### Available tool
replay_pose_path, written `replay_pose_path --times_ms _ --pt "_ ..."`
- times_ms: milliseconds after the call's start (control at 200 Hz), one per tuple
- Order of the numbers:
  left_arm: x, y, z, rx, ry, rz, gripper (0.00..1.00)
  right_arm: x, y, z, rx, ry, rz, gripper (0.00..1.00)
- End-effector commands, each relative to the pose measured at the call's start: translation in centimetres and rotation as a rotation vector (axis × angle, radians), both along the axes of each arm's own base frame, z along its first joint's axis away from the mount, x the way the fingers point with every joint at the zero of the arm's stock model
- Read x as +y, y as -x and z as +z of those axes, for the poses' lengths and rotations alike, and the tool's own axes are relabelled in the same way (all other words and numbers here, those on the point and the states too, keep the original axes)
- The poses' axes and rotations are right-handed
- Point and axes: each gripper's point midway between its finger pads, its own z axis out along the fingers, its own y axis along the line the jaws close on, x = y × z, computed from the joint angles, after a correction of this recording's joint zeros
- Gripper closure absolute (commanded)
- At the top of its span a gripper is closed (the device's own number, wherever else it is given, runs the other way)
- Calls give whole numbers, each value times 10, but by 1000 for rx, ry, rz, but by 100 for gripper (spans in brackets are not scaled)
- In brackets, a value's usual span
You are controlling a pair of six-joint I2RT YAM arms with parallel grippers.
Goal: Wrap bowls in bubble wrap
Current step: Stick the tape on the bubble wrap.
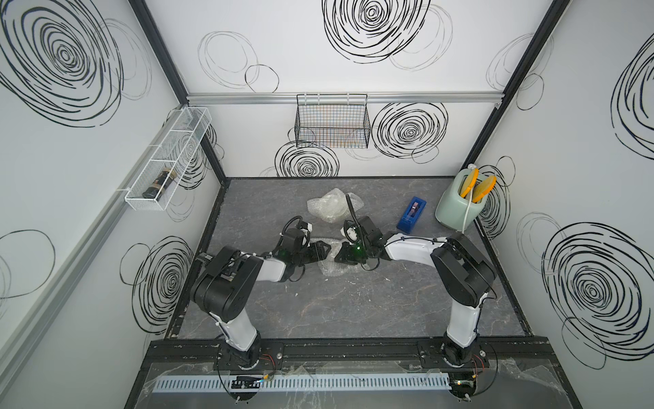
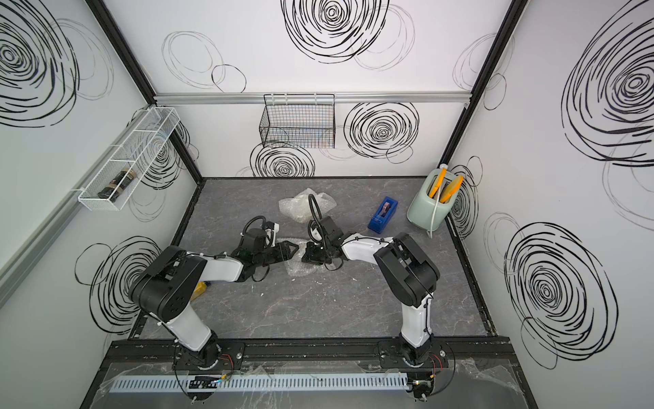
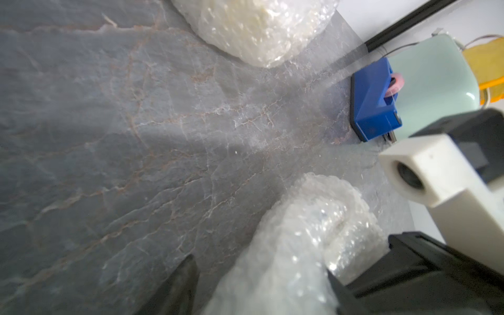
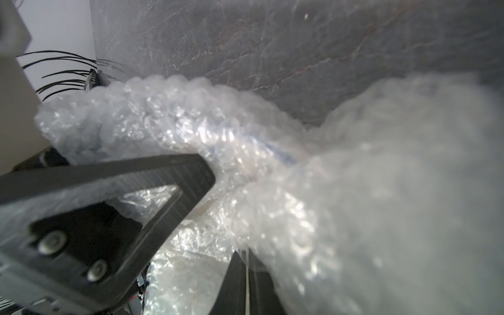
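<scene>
Two bundles of bubble wrap lie on the grey marble table. One crumpled bundle (image 1: 327, 209) (image 2: 304, 207) sits at the back centre; something cream shows through it in the left wrist view (image 3: 256, 24). The nearer bubble wrap (image 1: 331, 265) (image 3: 297, 240) lies between both grippers. The bowls are hidden inside the wrap; only a faint blue streak (image 4: 275, 152) shows through. My left gripper (image 1: 323, 249) (image 3: 260, 264) is open, its fingers wide apart on either side of the wrap. My right gripper (image 1: 339, 253) (image 4: 246, 256) is shut on a thin fold of the bubble wrap.
A blue tape dispenser (image 1: 411, 214) stands right of the grippers, with a mint-green toaster (image 1: 454, 209) holding yellow items to its right. A black wire basket (image 1: 332, 124) hangs on the back wall. A white wire shelf (image 1: 166, 159) hangs on the left wall.
</scene>
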Motion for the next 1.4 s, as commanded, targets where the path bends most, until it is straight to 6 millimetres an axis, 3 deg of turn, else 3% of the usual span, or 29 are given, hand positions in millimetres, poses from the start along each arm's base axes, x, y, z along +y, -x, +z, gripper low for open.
replay_pose_path --times_ms 0,135,225,315,435,640,796,1096,1236,1391 --pt "6 -1 25 -52 40 16 21 -4 -1 -13 1 44 -4 88" --pt "10 3 45 -85 98 14 8 -3 -1 -10 -1 36 0 88" --pt "1 4 58 -128 122 -21 1 -1 -1 -7 -2 30 5 88" --pt "-15 2 52 -123 96 -71 0 -1 -1 -5 -4 25 7 88" --pt "-22 2 28 -68 36 -78 0 -2 0 -2 -11 25 9 87" --pt "-22 -1 -3 -9 -31 -99 13 -4 1 -1 -10 21 11 87" --pt "-19 0 -16 15 -44 -85 36 -2 0 -1 -8 15 11 87" --pt "-19 -6 -8 -9 -42 -80 65 -3 0 6 -19 10 15 87" --pt "-21 -6 -6 -12 -31 -85 66 -4 0 17 -33 -4 15 86" --pt "-20 -4 -1 -21 -17 -83 54 -4 1 33 -52 -31 22 85"
